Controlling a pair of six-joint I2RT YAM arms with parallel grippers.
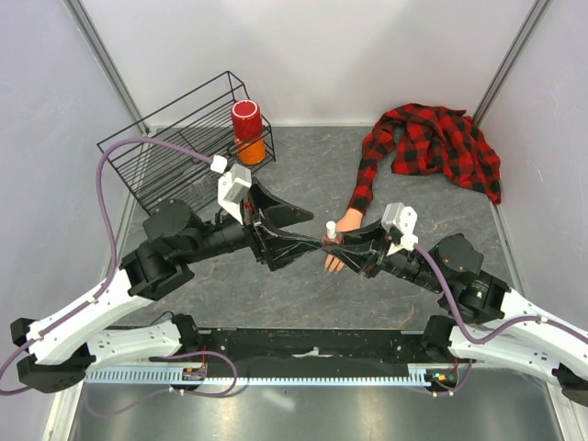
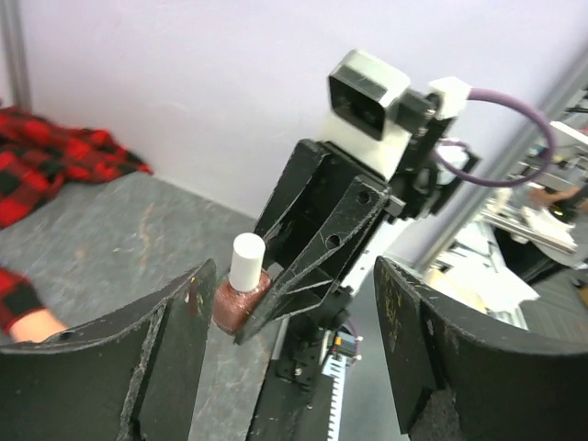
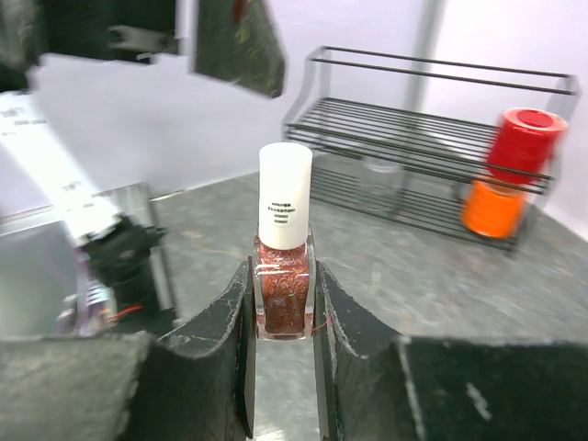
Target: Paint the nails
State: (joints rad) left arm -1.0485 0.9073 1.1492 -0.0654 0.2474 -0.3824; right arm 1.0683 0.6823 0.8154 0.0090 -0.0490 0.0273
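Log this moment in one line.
right hand: shut on polish bottle | left hand: open near bottle | white cap: on | mannequin hand: on table

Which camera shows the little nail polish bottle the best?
The right wrist view. The polish bottle stands big in the middle, pinched upright in the right gripper, with white cap, label and glittery red glass. The left wrist view shows it smaller, partly hidden by that gripper. The top view shows only its tiny cap and a bit of the red glass.
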